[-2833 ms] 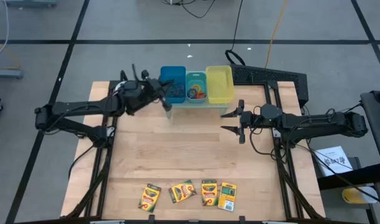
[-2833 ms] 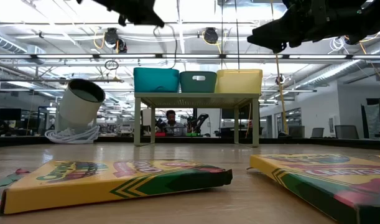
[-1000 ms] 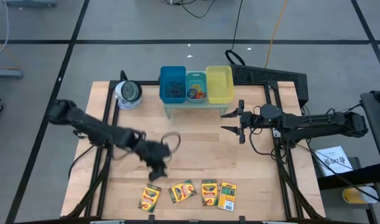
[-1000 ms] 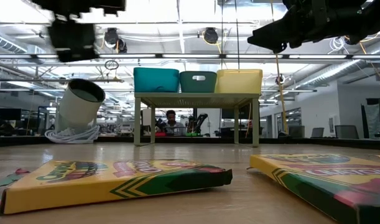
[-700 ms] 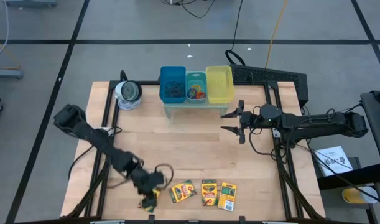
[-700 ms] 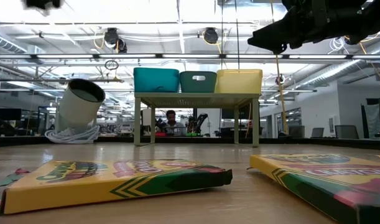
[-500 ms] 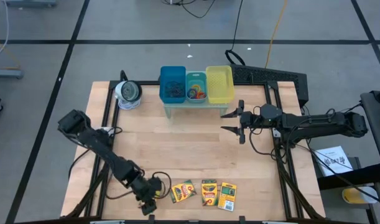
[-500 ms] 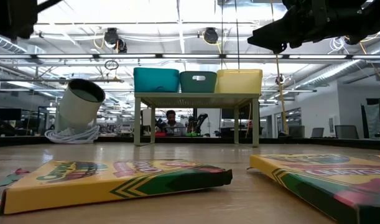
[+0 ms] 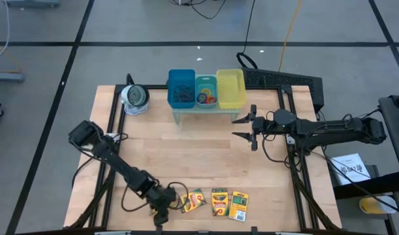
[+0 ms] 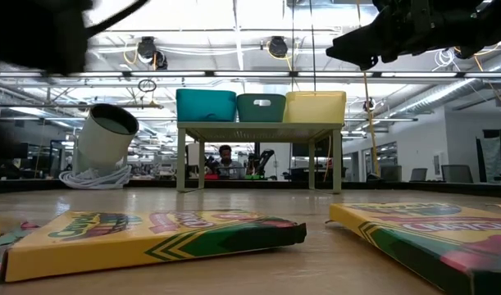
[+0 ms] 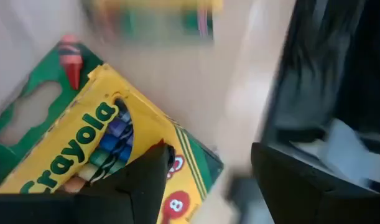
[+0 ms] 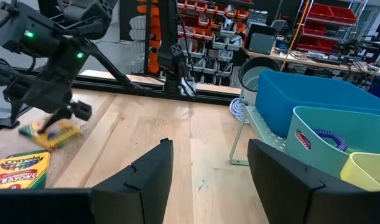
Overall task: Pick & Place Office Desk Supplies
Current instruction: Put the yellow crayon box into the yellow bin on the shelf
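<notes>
Several flat yellow-and-green crayon boxes lie in a row near the table's near edge; three show in the high view [image 9: 192, 201] [image 9: 219, 201] [image 9: 239, 205]. My left gripper [image 9: 162, 207] hovers open over the row's left end and hides the leftmost box there. That box shows flat on the wood in the left wrist view [image 11: 96, 155], just ahead of the open gripper [image 11: 208, 162]. My right gripper [image 9: 241, 129] is open and empty above the table's right middle. Coloured ring bands [image 9: 204, 98] lie in the teal bin.
Blue [image 9: 181, 88], teal [image 9: 206, 83] and yellow [image 9: 230, 88] bins stand on a small rack at the far edge. A silvery-white roll [image 9: 135, 98] lies at the far left. Bare wood [image 9: 199, 156] lies between the bins and the crayon boxes.
My left gripper has swept from beside the bins toward the near edge and down, ending over the leftmost crayon box. The boxes have stayed where they were.
</notes>
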Robot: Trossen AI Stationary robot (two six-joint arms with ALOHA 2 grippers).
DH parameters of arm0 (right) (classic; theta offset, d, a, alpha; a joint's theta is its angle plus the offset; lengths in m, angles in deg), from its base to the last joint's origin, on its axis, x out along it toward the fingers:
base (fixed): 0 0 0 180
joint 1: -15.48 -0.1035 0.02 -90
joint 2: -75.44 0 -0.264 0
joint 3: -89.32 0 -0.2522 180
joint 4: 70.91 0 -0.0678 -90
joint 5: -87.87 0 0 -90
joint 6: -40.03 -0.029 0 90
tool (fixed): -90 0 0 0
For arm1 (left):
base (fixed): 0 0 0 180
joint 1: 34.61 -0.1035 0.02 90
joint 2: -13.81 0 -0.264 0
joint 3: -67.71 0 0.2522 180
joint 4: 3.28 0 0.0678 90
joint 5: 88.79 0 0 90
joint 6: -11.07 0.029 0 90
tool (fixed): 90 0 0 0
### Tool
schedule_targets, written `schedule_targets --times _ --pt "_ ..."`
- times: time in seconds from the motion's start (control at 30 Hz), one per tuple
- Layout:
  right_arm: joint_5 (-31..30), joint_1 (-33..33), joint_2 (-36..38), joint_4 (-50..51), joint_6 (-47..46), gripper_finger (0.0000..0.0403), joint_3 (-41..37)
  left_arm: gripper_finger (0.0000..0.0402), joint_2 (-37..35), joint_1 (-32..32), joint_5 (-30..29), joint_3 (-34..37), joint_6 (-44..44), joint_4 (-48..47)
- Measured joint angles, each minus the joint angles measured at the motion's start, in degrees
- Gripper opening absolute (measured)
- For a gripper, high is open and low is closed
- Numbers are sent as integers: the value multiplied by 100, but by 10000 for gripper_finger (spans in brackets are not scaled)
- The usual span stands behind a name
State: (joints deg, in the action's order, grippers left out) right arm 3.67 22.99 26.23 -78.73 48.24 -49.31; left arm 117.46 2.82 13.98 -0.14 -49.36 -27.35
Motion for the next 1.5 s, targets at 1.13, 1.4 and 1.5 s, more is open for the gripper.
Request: schedule_targets --times 1.13,1.4,1.5 --pt "2 2 -568 -61 -129 196 0 243 -1380 -2778 -2979 30 2495 -1848" --pt "1 4 -568 -53 -103 196 0 243 -836 -3188 -2573 33 3848 -1495" --pt "1 4 -568 -46 -103 196 1 243 -630 -3364 -2260 33 4217 -1373"
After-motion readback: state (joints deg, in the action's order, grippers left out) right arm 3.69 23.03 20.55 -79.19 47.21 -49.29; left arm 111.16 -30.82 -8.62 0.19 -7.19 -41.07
